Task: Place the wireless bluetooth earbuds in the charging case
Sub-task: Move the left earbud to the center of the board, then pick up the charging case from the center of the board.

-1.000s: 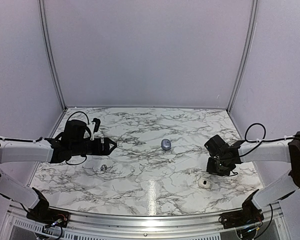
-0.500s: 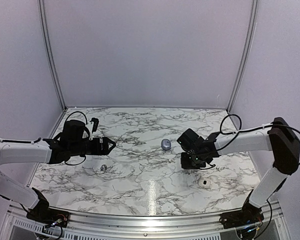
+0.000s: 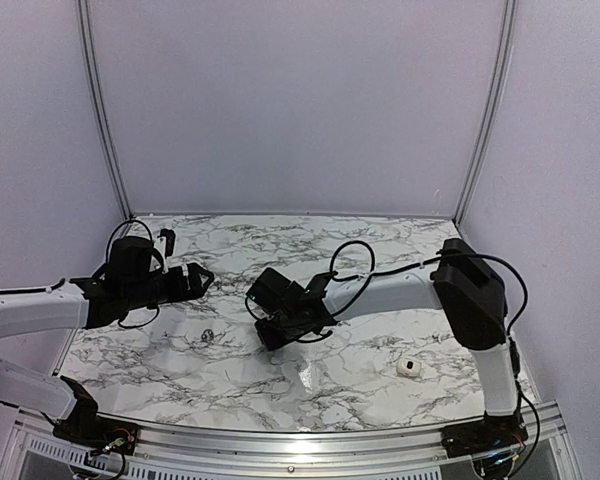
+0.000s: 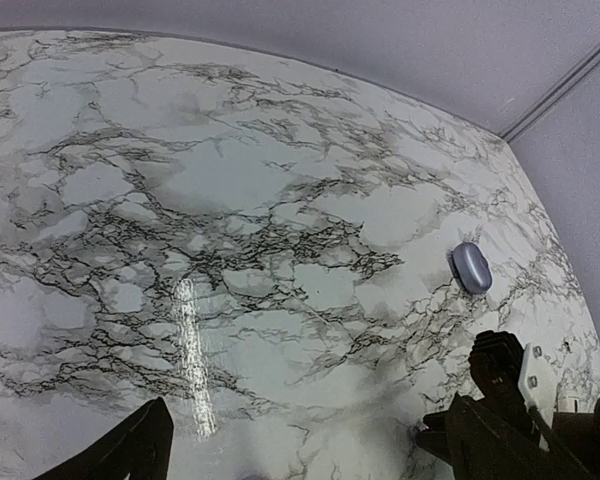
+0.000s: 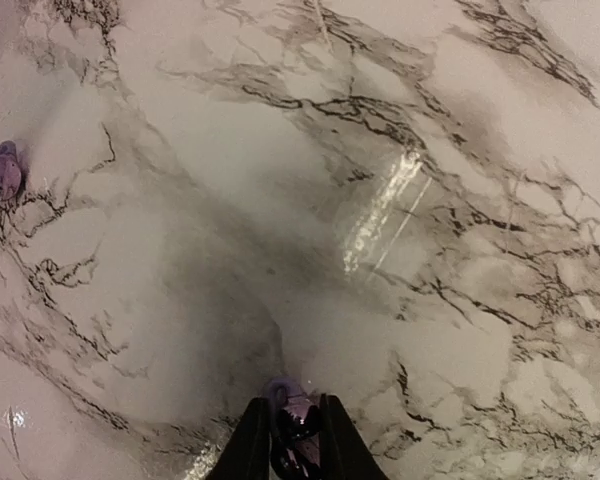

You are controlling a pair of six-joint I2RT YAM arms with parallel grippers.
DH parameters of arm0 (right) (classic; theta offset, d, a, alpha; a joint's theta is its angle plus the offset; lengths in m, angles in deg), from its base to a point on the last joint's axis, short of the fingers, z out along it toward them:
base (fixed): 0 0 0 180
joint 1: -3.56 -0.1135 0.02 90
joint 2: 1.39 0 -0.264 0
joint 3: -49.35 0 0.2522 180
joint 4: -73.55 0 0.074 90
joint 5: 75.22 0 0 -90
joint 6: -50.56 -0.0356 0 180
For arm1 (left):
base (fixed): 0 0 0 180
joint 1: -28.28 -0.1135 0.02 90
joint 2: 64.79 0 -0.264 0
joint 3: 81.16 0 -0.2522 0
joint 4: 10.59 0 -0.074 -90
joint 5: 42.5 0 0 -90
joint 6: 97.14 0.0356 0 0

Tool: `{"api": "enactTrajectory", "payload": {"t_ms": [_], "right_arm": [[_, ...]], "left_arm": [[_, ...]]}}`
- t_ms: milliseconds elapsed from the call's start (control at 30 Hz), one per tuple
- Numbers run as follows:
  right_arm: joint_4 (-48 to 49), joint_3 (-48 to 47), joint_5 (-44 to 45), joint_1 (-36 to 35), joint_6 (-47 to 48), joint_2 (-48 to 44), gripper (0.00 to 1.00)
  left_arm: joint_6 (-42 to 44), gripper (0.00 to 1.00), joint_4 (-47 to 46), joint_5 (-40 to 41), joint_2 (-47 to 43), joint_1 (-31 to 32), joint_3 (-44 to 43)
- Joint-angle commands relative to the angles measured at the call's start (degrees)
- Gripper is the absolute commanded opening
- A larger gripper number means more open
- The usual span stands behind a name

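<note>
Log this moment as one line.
left gripper: open, empty | right gripper: shut on earbud | other earbud: loose on table, apart from both grippers

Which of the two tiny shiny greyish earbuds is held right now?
The earbud pinched in the shut right gripper; the other earbud lies loose on the marble table, untouched.

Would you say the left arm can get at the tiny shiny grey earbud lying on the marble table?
Probably yes: the left gripper is open, the tiny grey earbud lies uncovered near it, and the right gripper stands aside.
</note>
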State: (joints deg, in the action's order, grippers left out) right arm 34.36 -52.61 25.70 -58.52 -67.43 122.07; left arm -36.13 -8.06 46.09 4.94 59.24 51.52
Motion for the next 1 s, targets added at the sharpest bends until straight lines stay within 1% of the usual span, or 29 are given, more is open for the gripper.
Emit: {"api": "enactTrajectory", "payload": {"t_ms": [0, 67, 133, 233, 300, 333, 433, 600, 733, 900, 933, 967], "right_arm": [[2.11, -5.61, -3.89, 0.10, 5.00, 3.33, 0.19], [2.06, -7.62, -4.32, -0.49, 6.09, 4.51, 0.24], [1.82, -8.49, -5.26, -0.83, 7.66, 5.04, 0.35], [1.71, -8.14, -4.82, -0.85, 9.04, 3.89, 0.64], [1.78, -7.33, -2.66, -0.66, 10.29, 1.80, 0.77], [1.83, -6.64, -1.80, -0.29, 10.88, 0.41, 0.79], [3.07, -2.47, -1.69, 2.48, 12.15, -5.64, 0.79], [6.70, 7.61, -1.28, 10.79, 13.68, -15.11, 0.78], [3.35, 9.57, -0.30, 17.19, 15.21, -15.95, 0.77], [2.16, 10.74, -0.65, 22.06, 15.73, -15.38, 0.77], [2.08, 10.56, -0.94, 22.41, 15.59, -14.93, 0.78], [2.21, 10.33, -1.37, 22.67, 15.33, -14.47, 0.81]], "left_arm": [[-0.95, 0.99, 3.26, 3.64, -1.63, -0.59, 1.55], [-1.06, 0.99, 3.37, 3.98, -2.23, -0.64, 1.80], [-0.99, 0.99, 3.72, 4.50, -2.59, -0.64, 1.82], [-0.53, 0.99, 4.32, 4.96, -3.18, -0.64, 1.66], [-0.17, 0.99, 4.60, 5.09, -3.56, -0.64, 1.40], [0.05, 0.99, 4.67, 5.22, -3.82, -0.64, 1.31], [0.46, 0.99, 4.67, 5.09, -4.47, -0.64, 1.14], [0.70, 0.99, 3.55, 5.30, -5.51, -0.59, 1.54], [0.52, 0.99, 2.89, 5.29, -5.75, -0.64, 1.49], [0.52, 0.99, 2.44, 5.41, -5.56, -0.48, 1.36], [0.52, 0.99, 2.38, 5.30, -5.45, -0.42, 1.24], [0.47, 0.99, 2.22, 5.14, -5.32, -0.38, 1.27]]}}
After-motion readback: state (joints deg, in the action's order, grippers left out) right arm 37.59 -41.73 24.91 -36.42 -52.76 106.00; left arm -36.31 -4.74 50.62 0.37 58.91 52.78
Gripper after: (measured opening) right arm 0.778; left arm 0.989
